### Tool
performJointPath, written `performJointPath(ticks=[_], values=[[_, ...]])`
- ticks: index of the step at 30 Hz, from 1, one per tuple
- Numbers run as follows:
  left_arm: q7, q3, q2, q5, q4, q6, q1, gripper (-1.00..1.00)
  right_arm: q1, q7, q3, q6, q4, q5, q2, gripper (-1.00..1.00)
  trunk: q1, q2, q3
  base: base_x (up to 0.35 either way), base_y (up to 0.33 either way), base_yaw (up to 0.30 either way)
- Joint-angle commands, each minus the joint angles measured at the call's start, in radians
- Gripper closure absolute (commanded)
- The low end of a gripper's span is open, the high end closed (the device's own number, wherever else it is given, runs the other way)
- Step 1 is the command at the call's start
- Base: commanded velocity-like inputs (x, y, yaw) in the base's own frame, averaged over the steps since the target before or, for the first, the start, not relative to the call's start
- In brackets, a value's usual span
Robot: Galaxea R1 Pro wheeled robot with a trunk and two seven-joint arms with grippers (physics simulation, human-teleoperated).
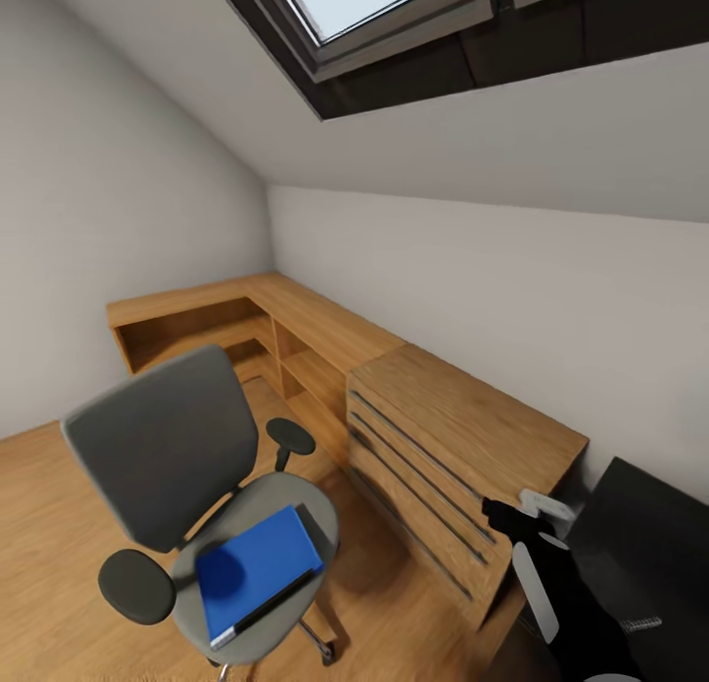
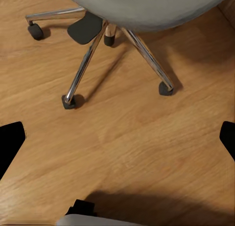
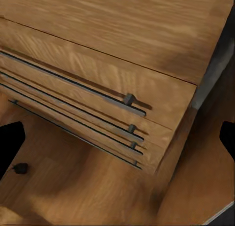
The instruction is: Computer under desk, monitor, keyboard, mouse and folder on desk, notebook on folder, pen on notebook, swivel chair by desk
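Blue folder point(image 1: 258, 567) lies flat on swivel chair point(image 1: 187, 465) seat, awaiting transfer to black table point(image 1: 655, 544) at right. Left jaws point(image 2: 117, 138) spread wide, empty over wooden floor point(image 2: 122, 152); right jaws point(image 3: 117, 143) likewise wide, empty, facing wooden drawer cabinet point(image 3: 98, 64).

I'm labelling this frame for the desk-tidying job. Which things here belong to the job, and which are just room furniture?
Part of the job:
- swivel chair
- blue folder lying on the chair seat
- black desk, its corner at the head view's lower right

Just there:
- wooden drawer cabinet with dark bar handles
- wooden corner shelf unit
- skylight
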Motion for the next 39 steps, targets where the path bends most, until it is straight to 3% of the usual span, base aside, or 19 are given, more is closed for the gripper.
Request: performJointPath(ticks=[1,18,39], values=[[0.008,-0.008,0.001,0.006,-0.001,-0.002,0.000,-1.00,0.000,-0.006,0.001,0.004,-0.002,-0.010,0.000,-1.00,0.000,-0.001,-0.002,0.000,0.000,0.236],[0.008,-0.008,0.001,0.006,-0.001,-0.002,0.000,-1.00,0.000,-0.004,0.001,0.004,0.000,-0.010,0.001,-1.00,0.000,-0.001,-0.020,-0.008,0.009,0.225],[0.006,-0.009,0.003,0.005,-0.003,-0.003,0.000,-1.00,0.000,-0.001,0.000,0.002,0.014,-0.010,-0.001,-1.00,0.000,-0.001,-0.040,-0.144,0.145,0.188]])
